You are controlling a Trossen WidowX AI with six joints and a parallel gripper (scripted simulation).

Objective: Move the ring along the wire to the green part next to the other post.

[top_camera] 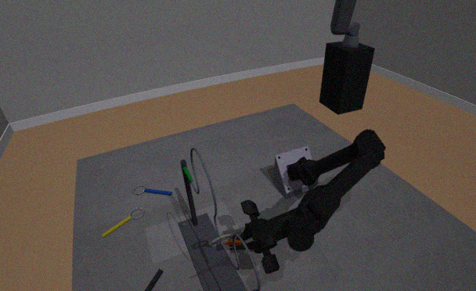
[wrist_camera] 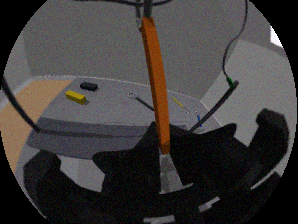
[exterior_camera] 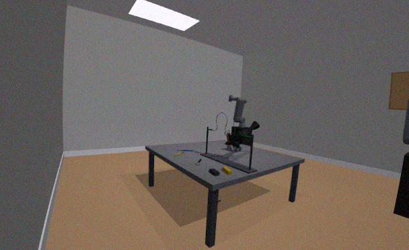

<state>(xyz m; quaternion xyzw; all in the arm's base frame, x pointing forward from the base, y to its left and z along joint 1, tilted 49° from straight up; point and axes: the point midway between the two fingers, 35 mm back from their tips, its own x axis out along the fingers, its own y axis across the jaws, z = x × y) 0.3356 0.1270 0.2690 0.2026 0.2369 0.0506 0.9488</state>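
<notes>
The orange handle (top_camera: 231,242) (exterior_camera: 228,139) (wrist_camera: 157,85) is clamped in the jaws (top_camera: 243,242), gripped at its lower end, with the rest rising above them in the wrist view. At the handle's far end the ring (top_camera: 219,238) is held up, close to the wire (top_camera: 214,192) (exterior_camera: 227,121) (wrist_camera: 225,55); whether the wire is touched by it cannot be told. The ring is positioned between the two posts, away from the green part (top_camera: 187,174) (exterior_camera: 210,130) (wrist_camera: 230,81) beside the far post (top_camera: 189,195) (exterior_camera: 206,141) (wrist_camera: 212,110). Another green part (exterior_camera: 247,136) is seen at the near post (exterior_camera: 251,152) in the exterior view. Both posts are carried by a long dark base (top_camera: 199,238) (exterior_camera: 225,162) (wrist_camera: 90,144) set on the grey tabletop (top_camera: 128,168) (exterior_camera: 184,164) (wrist_camera: 115,112). The black arm (top_camera: 312,211) (exterior_camera: 243,134) is reached out from its pale mount (top_camera: 283,159), bent at a high elbow. Beyond the base, a ring tool with a blue handle (top_camera: 157,192) (exterior_camera: 187,150) (wrist_camera: 198,120) and one with a yellow handle (top_camera: 117,227) (exterior_camera: 178,154) (wrist_camera: 178,103) are laid flat. A dark-handled tool (top_camera: 154,279) (exterior_camera: 199,161) (wrist_camera: 145,103) is placed farther along. A black block (exterior_camera: 214,172) (wrist_camera: 89,86) and a yellow block (exterior_camera: 227,170) (wrist_camera: 76,97) are set near each other.
</notes>
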